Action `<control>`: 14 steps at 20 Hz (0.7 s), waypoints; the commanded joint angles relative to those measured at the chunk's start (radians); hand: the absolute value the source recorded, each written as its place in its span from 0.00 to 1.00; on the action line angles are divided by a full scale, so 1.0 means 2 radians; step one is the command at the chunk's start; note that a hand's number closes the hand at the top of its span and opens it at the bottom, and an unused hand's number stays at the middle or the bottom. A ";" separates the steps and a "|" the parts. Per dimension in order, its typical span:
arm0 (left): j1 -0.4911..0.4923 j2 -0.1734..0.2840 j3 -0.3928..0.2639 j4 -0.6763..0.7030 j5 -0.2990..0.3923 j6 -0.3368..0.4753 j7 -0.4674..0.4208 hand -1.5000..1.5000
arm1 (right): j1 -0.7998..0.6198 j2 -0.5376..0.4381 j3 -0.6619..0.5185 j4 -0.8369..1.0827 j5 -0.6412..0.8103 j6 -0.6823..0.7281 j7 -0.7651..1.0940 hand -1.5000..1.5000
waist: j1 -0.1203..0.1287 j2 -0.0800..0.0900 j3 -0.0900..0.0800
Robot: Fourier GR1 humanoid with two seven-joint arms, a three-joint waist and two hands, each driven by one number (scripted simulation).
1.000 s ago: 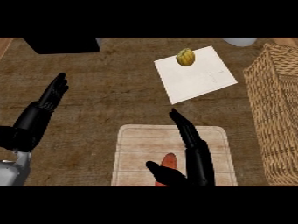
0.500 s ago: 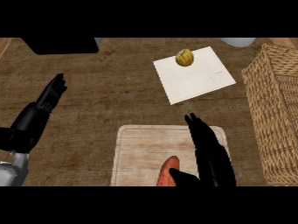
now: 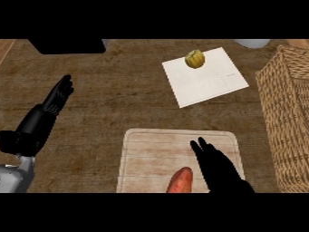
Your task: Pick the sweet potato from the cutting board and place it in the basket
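Observation:
An orange sweet potato (image 3: 181,181) lies at the near edge of the pale wooden cutting board (image 3: 156,149), partly cut off by the view's lower edge. My right hand (image 3: 218,170) is just to its right, over the board, fingers straight and pointing away; it holds nothing. A tall wicker basket (image 3: 297,118) stands at the right side of the counter. At the left my left hand (image 3: 46,115) rests open, fingers up.
A white sheet (image 3: 207,81) lies behind the board with a small yellow-green fruit (image 3: 195,59) at the middle of its far edge. A black block (image 3: 66,45) stands at the back left and a pale round object (image 3: 253,43) at the back right.
My right hand has drawn back toward the view's lower edge and shifted right. More of the sweet potato now shows beside it. The left hand has not moved.

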 commanded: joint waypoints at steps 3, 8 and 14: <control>-0.003 -0.010 -0.007 0.005 -0.009 -0.004 -0.003 0.50 | 0.012 0.013 0.024 -0.126 0.012 0.110 0.163 0.00 | 0.005 0.003 0.002; -0.008 -0.009 0.005 0.009 -0.015 -0.012 -0.014 0.50 | 0.003 0.046 0.014 -0.118 0.015 0.115 0.173 0.00 | 0.012 0.005 0.002; 0.011 -0.010 0.019 -0.022 -0.006 -0.025 0.013 0.50 | 0.035 0.061 0.028 -0.040 0.076 0.032 0.088 0.00 | 0.015 0.004 0.004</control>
